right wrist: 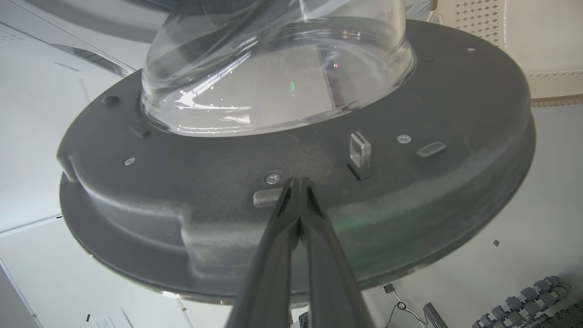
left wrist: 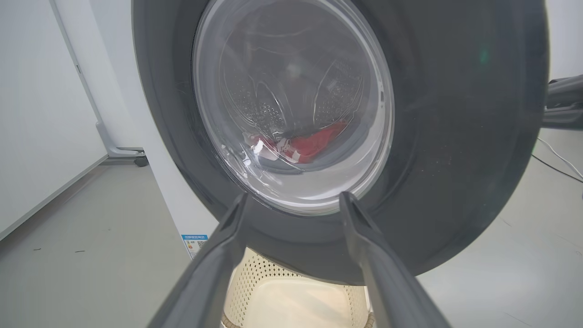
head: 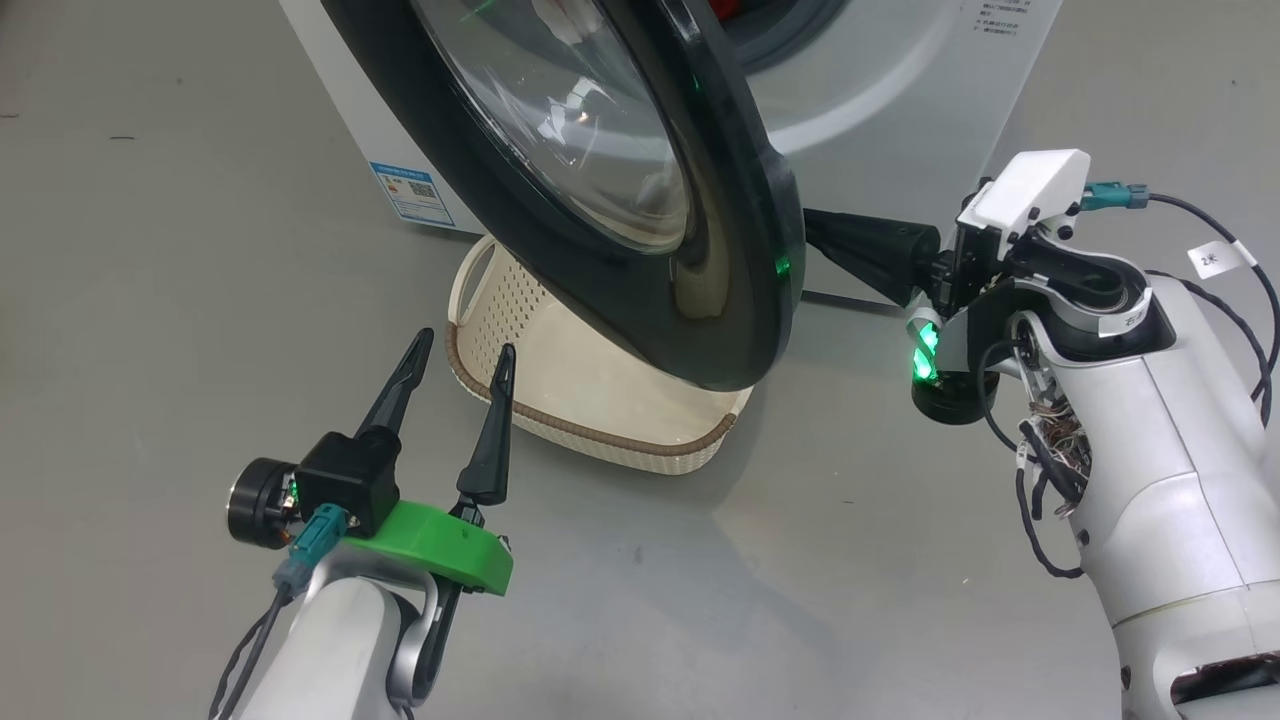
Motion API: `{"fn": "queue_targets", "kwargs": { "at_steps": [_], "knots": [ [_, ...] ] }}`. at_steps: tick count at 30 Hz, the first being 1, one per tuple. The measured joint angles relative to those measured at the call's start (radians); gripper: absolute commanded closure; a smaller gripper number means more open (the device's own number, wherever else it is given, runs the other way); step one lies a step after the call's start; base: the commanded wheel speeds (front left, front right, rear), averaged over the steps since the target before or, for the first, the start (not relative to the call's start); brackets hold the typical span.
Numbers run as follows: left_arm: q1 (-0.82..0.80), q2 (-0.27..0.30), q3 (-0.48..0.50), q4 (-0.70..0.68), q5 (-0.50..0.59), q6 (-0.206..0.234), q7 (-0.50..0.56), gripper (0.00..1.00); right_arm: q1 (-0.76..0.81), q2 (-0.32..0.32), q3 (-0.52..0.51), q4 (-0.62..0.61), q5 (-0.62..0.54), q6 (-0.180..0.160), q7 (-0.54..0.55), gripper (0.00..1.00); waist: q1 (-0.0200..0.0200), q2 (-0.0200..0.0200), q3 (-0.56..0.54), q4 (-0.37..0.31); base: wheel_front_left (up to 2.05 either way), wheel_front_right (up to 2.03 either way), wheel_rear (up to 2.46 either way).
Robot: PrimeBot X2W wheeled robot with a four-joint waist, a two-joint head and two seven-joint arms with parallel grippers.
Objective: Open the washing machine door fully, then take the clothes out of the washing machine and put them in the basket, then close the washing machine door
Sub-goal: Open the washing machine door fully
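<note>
The washing machine door (head: 720,250) stands partly open, its black rim hanging over the cream basket (head: 600,400) on the floor. My left gripper (head: 466,348) is open in front of the door's outer face, close to the basket's near rim, holding nothing. In the left wrist view the red clothes (left wrist: 314,146) show through the glass, lying in the drum. My right gripper (right wrist: 298,182) is shut, its tips against the door's inner rim beside the metal latch hook (right wrist: 360,150). From the head view the right gripper (head: 825,235) reaches in behind the door's edge. The white washing machine (head: 900,90) stands behind.
A blue label sticker (head: 410,192) marks the washer's lower corner. A white wheeled stand (left wrist: 123,150) is beside the machine by the wall. A cable (left wrist: 560,159) lies on the grey floor to the right. A wheel with grey rollers is on the floor.
</note>
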Motion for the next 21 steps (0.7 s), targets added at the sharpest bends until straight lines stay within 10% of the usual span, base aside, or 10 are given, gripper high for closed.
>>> {"fn": "queue_targets", "kwargs": {
  "at_steps": [21],
  "knots": [
    [0.011, 0.0, -0.015, 0.0, 0.008, 0.0, 0.0, 0.0, 0.051, 0.0, 0.266, -0.063, 0.193, 0.0, -0.003, 1.0, 0.0, 0.0, -0.009, 0.019, 0.0, 0.0, 0.0]
  ]
}}
